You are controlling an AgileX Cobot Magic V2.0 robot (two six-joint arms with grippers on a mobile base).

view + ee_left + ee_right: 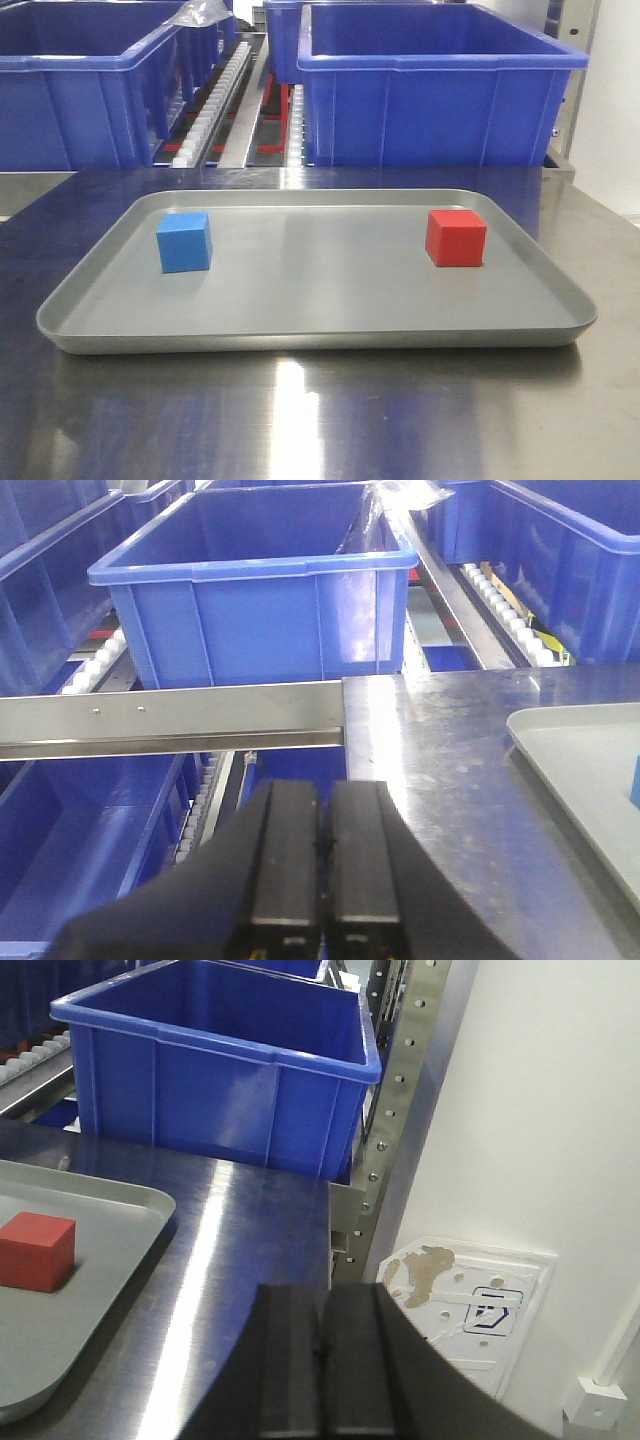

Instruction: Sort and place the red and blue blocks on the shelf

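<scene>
The blue block (pixel 184 242) sits at the left of the grey tray (pixel 300 340) and the red block (pixel 455 238) at its right; the red block also shows in the right wrist view (pixel 36 1251). A sliver of the blue block (pixel 635 783) shows at the left wrist view's right edge. The shelf's roller rails (pixel 225 95) run behind the tray; its flat front bar (pixel 170 718) with two screws is in the left wrist view. My left gripper (pixel 325 792) is shut and empty over the table's left edge. My right gripper (pixel 325 1295) is shut and empty over the table's right edge.
Large blue bins (pixel 435 85) (pixel 85 80) stand on the rack behind the tray. A perforated upright post (pixel 400 1090) stands at the table's right edge, with a white wall and a white floor panel (pixel 470 1295) beyond. Lower bins (pixel 80 830) sit under the front bar.
</scene>
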